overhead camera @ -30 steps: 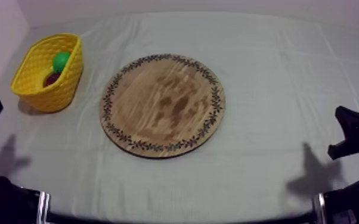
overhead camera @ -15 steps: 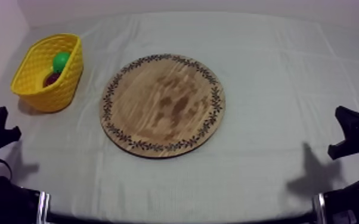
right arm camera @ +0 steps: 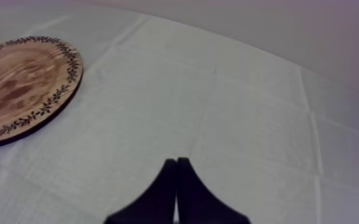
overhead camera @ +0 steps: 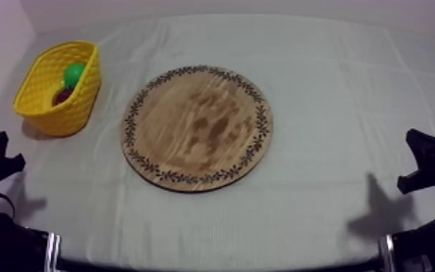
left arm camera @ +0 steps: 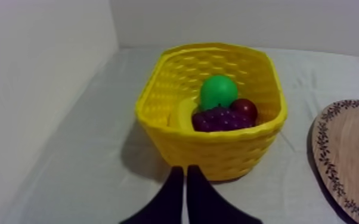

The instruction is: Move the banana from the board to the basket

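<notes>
The board (overhead camera: 197,129) is sitting bare; a pale yellow curve in the basket (left arm camera: 217,156), lying beside the pear (left arm camera: 219,92), grapes (left arm camera: 220,119) and small red fruit (left arm camera: 244,108), is looking like the banana (left arm camera: 183,113). The left pincer (left arm camera: 185,173) is facing the basket and the right pincer (right arm camera: 176,162) is hanging over bare surface (right arm camera: 247,119), both closed on nothing. I'm judging the banana light, stiff and slick, so gripping across its middle is looking safest.

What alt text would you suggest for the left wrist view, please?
The yellow basket holds a green fruit, purple grapes, a small red fruit and perhaps the banana. The left gripper's shut jaws point at it.
</notes>
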Robot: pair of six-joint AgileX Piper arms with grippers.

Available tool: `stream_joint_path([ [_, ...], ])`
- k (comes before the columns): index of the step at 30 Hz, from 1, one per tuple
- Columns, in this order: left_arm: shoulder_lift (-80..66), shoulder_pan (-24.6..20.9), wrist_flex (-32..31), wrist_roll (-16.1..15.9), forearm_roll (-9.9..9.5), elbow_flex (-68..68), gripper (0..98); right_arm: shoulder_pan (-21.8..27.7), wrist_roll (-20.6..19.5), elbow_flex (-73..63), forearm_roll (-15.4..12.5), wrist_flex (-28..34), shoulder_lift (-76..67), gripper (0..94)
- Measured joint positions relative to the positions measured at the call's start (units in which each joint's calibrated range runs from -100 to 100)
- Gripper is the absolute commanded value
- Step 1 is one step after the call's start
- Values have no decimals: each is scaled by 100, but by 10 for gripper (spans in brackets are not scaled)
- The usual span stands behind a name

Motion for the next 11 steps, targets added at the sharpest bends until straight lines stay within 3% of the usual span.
stream_joint_path([
  [11, 0, -72, -24, -58, 0, 6, 0, 0, 0, 0, 0, 0, 0, 3],
])
